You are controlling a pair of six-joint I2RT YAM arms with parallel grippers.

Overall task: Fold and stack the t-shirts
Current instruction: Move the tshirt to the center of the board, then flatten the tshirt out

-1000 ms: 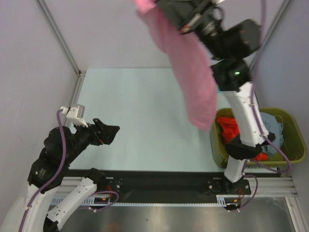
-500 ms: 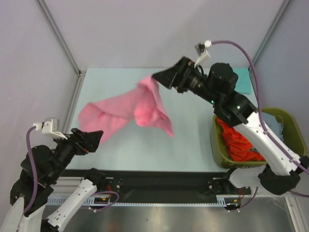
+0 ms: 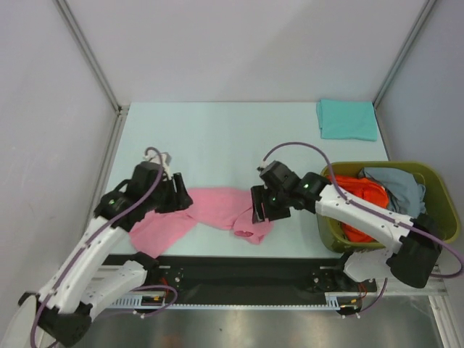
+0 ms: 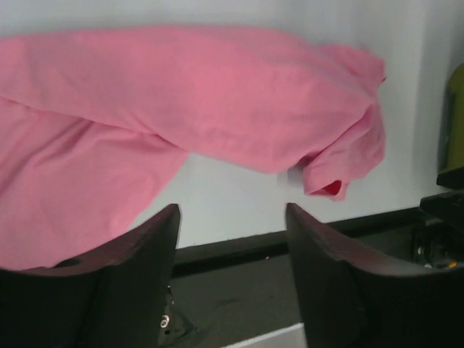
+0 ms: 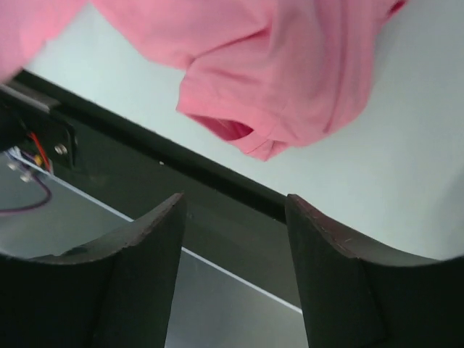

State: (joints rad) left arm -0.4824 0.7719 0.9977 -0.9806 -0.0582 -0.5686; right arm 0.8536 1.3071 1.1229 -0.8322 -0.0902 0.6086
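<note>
Let go by the right pincer (image 3: 259, 207), the pink shirt (image 3: 217, 209) now lies rumpled at lower centre of the tabletop (image 3: 217, 134). The right and left pincer (image 3: 180, 196) both stand apart, empty. Spreading it flat likely comes next.

An olive-green plastic basket (image 3: 322, 225) stands at the table's near right corner. The table (image 3: 217, 138) has a pale blue-green top. A black mounting rail (image 3: 239, 270) runs along its near edge. Two slanted metal posts (image 3: 87, 54) rise from the far corners against grey walls.
</note>
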